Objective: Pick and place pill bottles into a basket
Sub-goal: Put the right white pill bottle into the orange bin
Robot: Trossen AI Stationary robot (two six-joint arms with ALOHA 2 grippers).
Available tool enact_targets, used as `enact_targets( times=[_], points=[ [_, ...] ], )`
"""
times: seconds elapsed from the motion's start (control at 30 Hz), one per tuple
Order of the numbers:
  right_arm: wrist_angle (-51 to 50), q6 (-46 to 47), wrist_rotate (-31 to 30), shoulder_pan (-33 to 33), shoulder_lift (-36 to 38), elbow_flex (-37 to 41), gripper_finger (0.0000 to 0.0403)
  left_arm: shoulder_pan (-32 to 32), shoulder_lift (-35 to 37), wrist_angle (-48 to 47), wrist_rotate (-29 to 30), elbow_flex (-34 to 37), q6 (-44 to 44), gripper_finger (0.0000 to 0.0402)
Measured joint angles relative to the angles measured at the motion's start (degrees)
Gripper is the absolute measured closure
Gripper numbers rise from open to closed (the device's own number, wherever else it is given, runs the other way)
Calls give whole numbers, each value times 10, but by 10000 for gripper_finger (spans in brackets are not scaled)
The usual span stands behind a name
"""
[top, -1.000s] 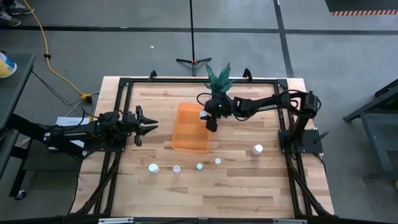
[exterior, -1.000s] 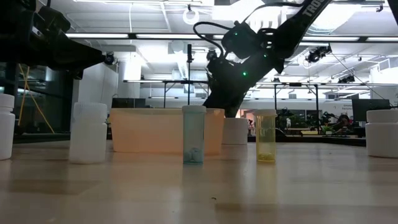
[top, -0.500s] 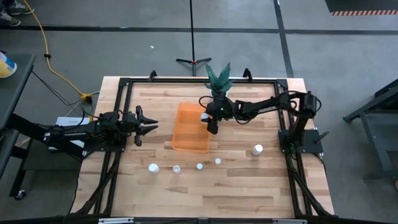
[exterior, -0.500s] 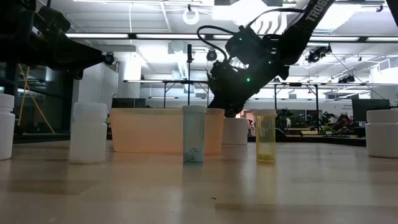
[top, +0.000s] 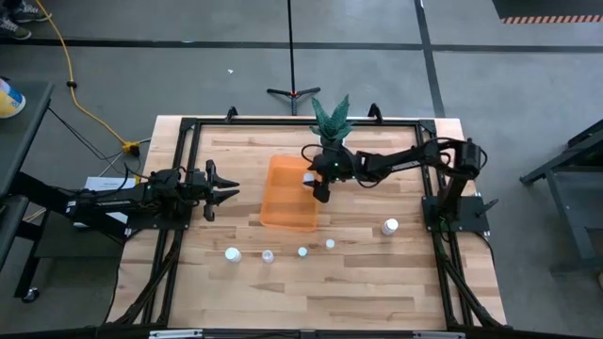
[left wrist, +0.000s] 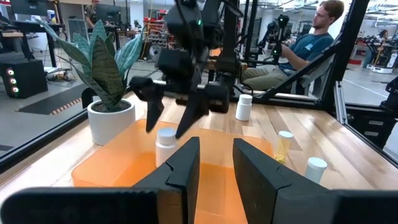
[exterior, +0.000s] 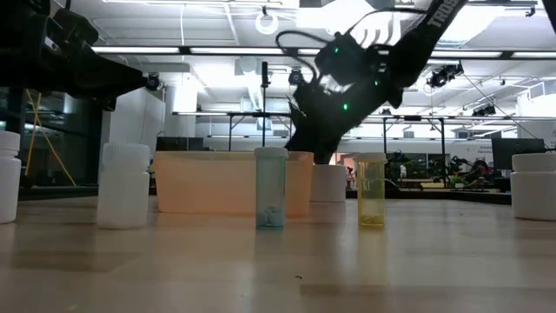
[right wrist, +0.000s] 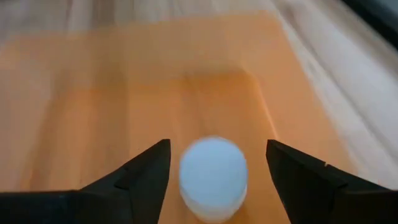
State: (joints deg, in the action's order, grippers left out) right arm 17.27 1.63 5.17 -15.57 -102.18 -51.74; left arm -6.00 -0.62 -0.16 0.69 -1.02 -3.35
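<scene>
The orange basket (top: 287, 202) lies mid-table. One white pill bottle (right wrist: 213, 177) stands upright on its base in the basket's far right corner; it also shows in the high view (top: 309, 175) and the left wrist view (left wrist: 165, 144). My right gripper (top: 320, 191) is open just above it, a finger on either side with gaps showing (right wrist: 214, 149). My left gripper (top: 226, 193) waits open left of the basket. Several more bottles stand near the front: two white (top: 232, 253) (top: 268, 255), a bluish one (exterior: 270, 187), a yellow one (exterior: 371, 189) and a white one to the right (top: 390, 226).
A white plant pot with green leaves (top: 330, 127) stands just beyond the basket's far right corner, close to my right arm. A black frame (top: 188, 127) runs round the table. A person (left wrist: 311, 37) sits beyond the table's right side.
My right gripper has stayed over the basket's far right corner, its fingers opening wider. The white bottle it held before has now been let go in the basket.
</scene>
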Motion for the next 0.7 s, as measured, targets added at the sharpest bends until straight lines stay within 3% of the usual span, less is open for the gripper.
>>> enact_targets(
  times=[0.13, 0.27, 0.47, 0.7],
  points=[
    [-24, 18, 30, 2, 48, -4, 147, 0, 0, 0, 0, 0, 0, 269],
    [-146, 39, 70, 22, 128, -4, 147, 0, 0, 0, 0, 0, 0, 269],
    [-369, 47, -28, 106, 251, -4, 147, 0, 0, 0, 0, 0, 0, 269],
    [-517, 173, -139, 235, 339, -4, 148, 0, 0, 0, 0, 0, 0, 269]
  ],
)
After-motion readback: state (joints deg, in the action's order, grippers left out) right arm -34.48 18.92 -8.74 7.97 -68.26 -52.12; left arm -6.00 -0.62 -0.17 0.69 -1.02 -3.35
